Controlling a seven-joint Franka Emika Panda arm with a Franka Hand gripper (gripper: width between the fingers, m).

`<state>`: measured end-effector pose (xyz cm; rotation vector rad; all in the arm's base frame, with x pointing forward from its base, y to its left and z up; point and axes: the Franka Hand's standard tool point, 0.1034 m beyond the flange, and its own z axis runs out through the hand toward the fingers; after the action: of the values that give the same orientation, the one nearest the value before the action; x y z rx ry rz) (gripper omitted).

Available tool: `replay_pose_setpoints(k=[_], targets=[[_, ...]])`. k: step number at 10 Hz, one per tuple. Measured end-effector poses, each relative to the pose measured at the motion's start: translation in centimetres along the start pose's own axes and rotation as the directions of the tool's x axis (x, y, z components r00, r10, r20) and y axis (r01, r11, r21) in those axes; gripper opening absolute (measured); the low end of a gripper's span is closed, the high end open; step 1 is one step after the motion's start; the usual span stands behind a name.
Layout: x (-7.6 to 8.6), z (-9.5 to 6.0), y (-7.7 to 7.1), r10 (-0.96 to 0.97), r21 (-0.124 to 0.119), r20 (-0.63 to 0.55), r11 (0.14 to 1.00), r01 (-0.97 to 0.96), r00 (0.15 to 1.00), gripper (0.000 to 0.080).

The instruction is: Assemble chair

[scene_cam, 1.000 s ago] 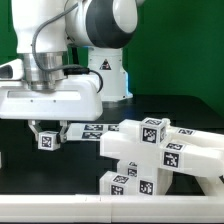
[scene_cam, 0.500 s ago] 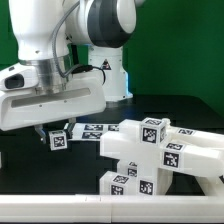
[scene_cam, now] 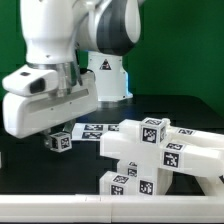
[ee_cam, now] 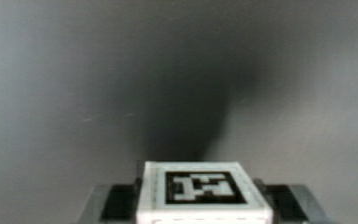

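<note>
Your gripper point(scene_cam: 60, 136) is clamped partway on a small tagged cube point(scene_cam: 61, 141), held off the table point(scene_cam: 30, 175) prob to set down away from the chair stack point(scene_cam: 150, 155)

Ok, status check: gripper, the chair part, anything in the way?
Gripper shut on small white tagged plastic cube, held above the black table. White blocky chair assembly sits toward the exterior view's right. Nothing between them.

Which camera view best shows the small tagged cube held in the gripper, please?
The wrist view: the cube sits between the fingers, tag facing the camera. The exterior view shows the cube small, under the gripper.
</note>
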<state>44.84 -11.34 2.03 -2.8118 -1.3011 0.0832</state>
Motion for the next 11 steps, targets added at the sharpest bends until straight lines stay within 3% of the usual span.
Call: replay_pose_setpoints(k=[5,6,7,8,9,10,11], targets=[[-1.4,0.0,0.8,-0.296,0.003,0.054,0.955,0.297,0.954,0.0281],[-2.3,0.3,1.2,-0.408,-0.015,0.074,0.912,0.410,0.910,0.0281],[-3.4,0.7,1.1,-0.521,-0.008,0.092,0.852,0.524,0.849,0.0281],[-4.0,1.0,0.9,-0.605,0.013,0.104,0.794,0.607,0.789,0.0281],[-4.0,1.1,0.9,-0.634,0.024,0.113,0.772,0.636,0.765,0.0281],[-4.1,1.1,0.9,-0.631,0.025,0.116,0.774,0.633,0.767,0.0356],[-4.2,1.1,1.0,-0.624,0.024,0.117,0.780,0.626,0.773,0.0356]])
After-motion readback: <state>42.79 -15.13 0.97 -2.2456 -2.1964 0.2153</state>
